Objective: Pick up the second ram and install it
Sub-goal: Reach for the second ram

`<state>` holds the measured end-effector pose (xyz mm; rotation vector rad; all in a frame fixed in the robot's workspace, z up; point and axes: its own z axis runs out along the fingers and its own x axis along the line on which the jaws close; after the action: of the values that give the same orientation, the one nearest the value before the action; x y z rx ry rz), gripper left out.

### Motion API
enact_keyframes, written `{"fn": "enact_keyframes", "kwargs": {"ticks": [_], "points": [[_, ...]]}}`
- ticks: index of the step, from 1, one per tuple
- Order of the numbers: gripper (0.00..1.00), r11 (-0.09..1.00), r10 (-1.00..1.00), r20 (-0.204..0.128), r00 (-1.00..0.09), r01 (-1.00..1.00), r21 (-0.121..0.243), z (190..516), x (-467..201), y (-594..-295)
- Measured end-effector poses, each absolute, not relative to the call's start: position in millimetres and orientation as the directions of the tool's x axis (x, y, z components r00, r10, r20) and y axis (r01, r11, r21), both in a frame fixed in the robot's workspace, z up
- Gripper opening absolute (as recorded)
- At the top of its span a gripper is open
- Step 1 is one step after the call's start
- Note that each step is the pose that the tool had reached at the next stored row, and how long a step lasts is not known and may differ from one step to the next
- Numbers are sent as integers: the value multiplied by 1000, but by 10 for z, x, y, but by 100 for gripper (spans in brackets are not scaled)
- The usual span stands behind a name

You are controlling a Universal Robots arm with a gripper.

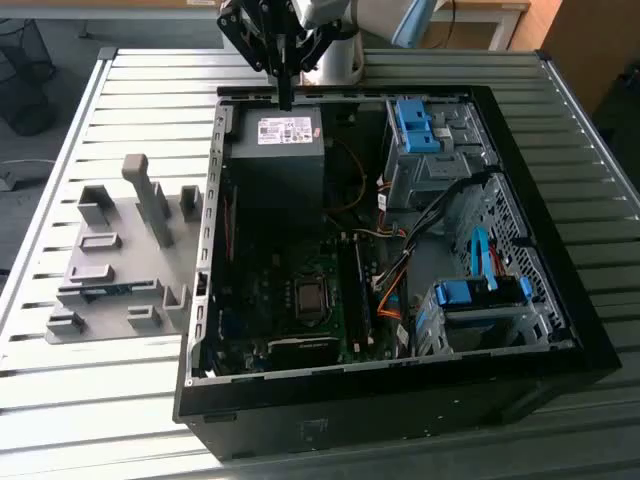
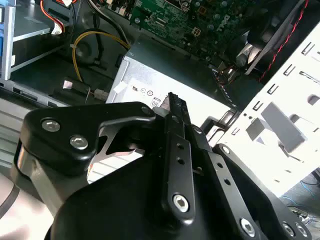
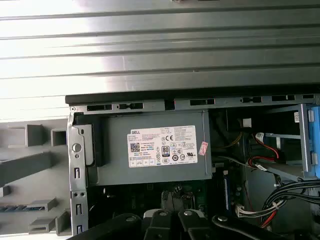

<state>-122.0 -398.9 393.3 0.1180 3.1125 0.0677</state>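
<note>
While the bench [image 1: 150, 100] carries the open computer case [image 1: 400, 420] at the exterior view's centre and right, with the grey fixture [image 1: 120, 225] at its left, the power supply [image 1: 280, 170] at top centre has the end effector [image 1: 285, 98] hanging over it, fingers pinched together on nothing. The second ram [image 1: 103, 291] sits low in that fixture, well apart. Reaching it with fingers shut would likely knock it loose or clip the case wall.

The gripper [image 1: 285, 95] was matte black, built of flat linked bars pinned with round silver screws [image 2: 181, 201], with small holes dotting its fingers [image 2: 179, 150]. The arm [image 1: 360, 12] was a pale grey tube with a light-blue joint cap [image 1: 415, 20].
</note>
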Motion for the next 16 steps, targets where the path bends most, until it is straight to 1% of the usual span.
{"fn": "enact_keyframes", "kwargs": {"ticks": [16], "points": [[11, 996, 76, -24, -997, 75, 44, 3933, -1250, -3989]]}}
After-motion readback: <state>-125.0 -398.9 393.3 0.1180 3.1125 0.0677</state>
